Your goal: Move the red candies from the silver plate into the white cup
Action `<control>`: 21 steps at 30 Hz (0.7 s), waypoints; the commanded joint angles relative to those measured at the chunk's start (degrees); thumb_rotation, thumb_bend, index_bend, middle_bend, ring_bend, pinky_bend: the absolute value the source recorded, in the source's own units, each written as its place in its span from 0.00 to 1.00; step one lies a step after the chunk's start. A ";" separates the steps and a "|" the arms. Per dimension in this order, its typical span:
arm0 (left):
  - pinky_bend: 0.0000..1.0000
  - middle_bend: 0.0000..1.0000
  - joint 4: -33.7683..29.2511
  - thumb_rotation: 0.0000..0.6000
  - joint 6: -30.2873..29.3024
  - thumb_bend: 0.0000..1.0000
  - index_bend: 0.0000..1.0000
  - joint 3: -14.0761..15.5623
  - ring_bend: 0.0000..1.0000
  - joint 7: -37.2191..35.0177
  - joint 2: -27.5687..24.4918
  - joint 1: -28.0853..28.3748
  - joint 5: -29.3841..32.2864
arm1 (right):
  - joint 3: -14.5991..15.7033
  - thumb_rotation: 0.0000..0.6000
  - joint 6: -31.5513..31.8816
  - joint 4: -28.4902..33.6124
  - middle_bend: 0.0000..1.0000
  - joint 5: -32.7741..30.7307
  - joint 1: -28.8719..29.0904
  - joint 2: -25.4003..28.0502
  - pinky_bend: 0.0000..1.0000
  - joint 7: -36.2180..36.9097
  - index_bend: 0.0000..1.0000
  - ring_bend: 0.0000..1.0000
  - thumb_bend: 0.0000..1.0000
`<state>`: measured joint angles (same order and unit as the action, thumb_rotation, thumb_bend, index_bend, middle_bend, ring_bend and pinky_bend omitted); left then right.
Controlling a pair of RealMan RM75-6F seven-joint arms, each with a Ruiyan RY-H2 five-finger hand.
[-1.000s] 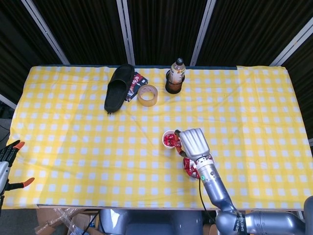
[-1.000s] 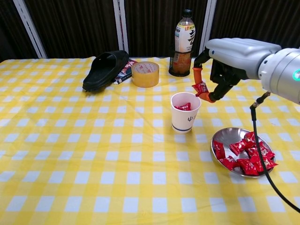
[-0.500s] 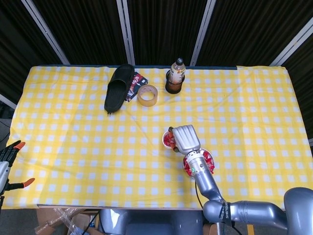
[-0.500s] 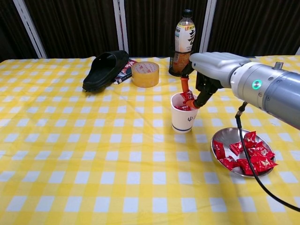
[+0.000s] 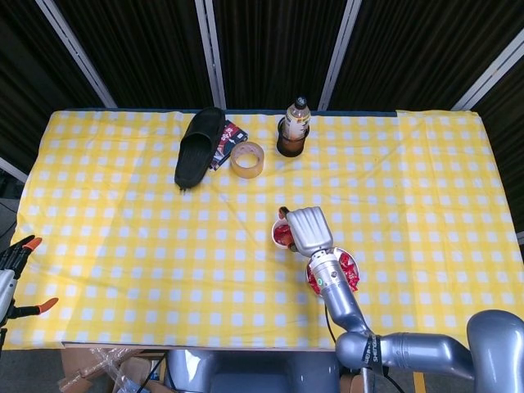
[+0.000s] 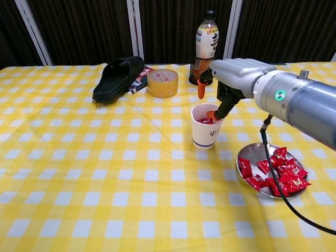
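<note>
The white cup (image 6: 206,134) stands mid-table with red candies (image 6: 205,121) inside. My right hand (image 6: 231,79) hovers over its far right rim, fingers apart and holding nothing; one orange fingertip (image 6: 211,114) dips into the cup's mouth. The silver plate (image 6: 250,153) lies right of the cup and holds several red candies (image 6: 278,173). In the head view my right hand (image 5: 309,230) covers part of the cup (image 5: 277,232), with the plate (image 5: 355,282) just behind the wrist. My left hand (image 5: 12,274) hangs off the table's left edge, fingers spread and holding nothing.
At the far side stand a tape roll (image 6: 163,82), a black slipper (image 6: 118,77) lying on a booklet, and a drink bottle (image 6: 206,48) in a dark holder. A yellow checked cloth (image 6: 105,173) covers the table.
My right hand carried a red candy left from above the plate to the cup, lowered it in and let go. Its fingers have spread apart since.
</note>
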<state>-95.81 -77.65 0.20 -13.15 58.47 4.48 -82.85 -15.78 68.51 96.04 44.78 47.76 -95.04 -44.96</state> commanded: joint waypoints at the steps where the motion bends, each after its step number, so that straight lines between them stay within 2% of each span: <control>1: 0.00 0.00 0.01 1.00 0.00 0.03 0.00 0.01 0.00 0.01 0.00 0.00 -0.01 | 0.79 1.00 1.08 1.75 0.99 1.19 -0.60 0.90 0.99 0.20 0.39 1.00 0.41; 5: 0.00 0.00 0.02 1.00 -0.10 0.03 0.00 0.00 0.00 0.10 0.06 0.00 -0.08 | 2.92 1.00 3.26 5.82 0.99 4.09 -2.22 2.99 0.99 0.23 0.39 1.00 0.41; 12: 0.00 0.00 -0.06 1.00 -0.58 0.03 0.00 0.08 0.00 0.30 0.09 -0.16 -0.45 | 9.51 1.00 6.87 13.01 0.99 7.48 -6.83 7.95 0.99 -1.05 0.39 1.00 0.41; 16: 0.00 0.00 -0.08 1.00 -1.09 0.03 0.00 0.14 0.00 0.67 0.21 -0.34 -0.76 | 12.89 1.00 7.87 14.22 0.99 8.19 -9.17 9.19 0.99 -1.26 0.39 1.00 0.41; 21: 0.00 0.00 -0.05 1.00 -1.56 0.03 0.00 0.18 0.00 1.31 0.37 -0.54 -0.89 | 15.74 1.00 8.10 13.99 0.99 8.70 -11.62 9.54 0.99 -0.28 0.39 1.00 0.41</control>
<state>-95.90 -79.14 0.38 -11.91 58.80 3.98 -83.72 -0.52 76.46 110.03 53.32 36.60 -85.64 -45.50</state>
